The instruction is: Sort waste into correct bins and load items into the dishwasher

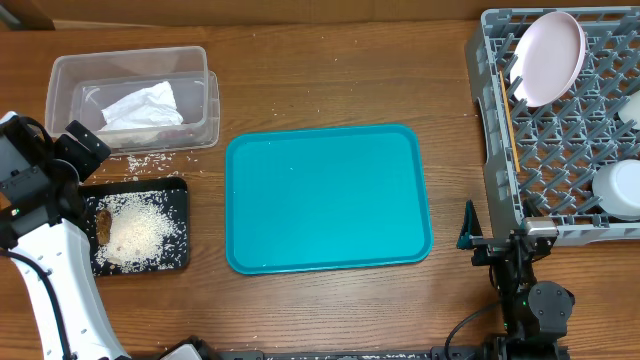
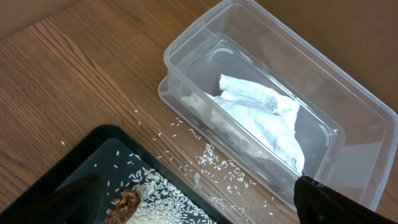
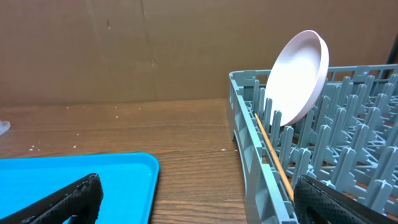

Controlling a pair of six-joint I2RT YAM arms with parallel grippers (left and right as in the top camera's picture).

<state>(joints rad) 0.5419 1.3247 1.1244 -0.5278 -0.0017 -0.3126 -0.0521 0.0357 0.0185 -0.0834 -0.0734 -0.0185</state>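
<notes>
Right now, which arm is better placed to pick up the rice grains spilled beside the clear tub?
Left: the left gripper is next to the rice grains; the right gripper sits far off by the dish rack.

**Q:** Waste status at the left pincer (image 2: 196, 180)?

**A:** The clear plastic tub (image 2: 186, 46) is ahead of it and holds a crumpled white napkin (image 2: 261, 115). The black tray (image 2: 93, 146) is beneath it and carries a rice heap (image 1: 135, 232) and a brown lump (image 2: 126, 202). Loose grains (image 2: 214, 163) lie scattered between the tub and the tray.

**Q:** And at the right pincer (image 3: 198, 180)?

**A:** The grey peg rack (image 3: 249, 134) is ahead-right of it. The round pale pink plate (image 3: 300, 74) stands tilted among the pegs. The chopsticks (image 3: 273, 152) lie along the nearest wall. The smaller white dish (image 1: 620, 188) sits at the farthest side.
</notes>
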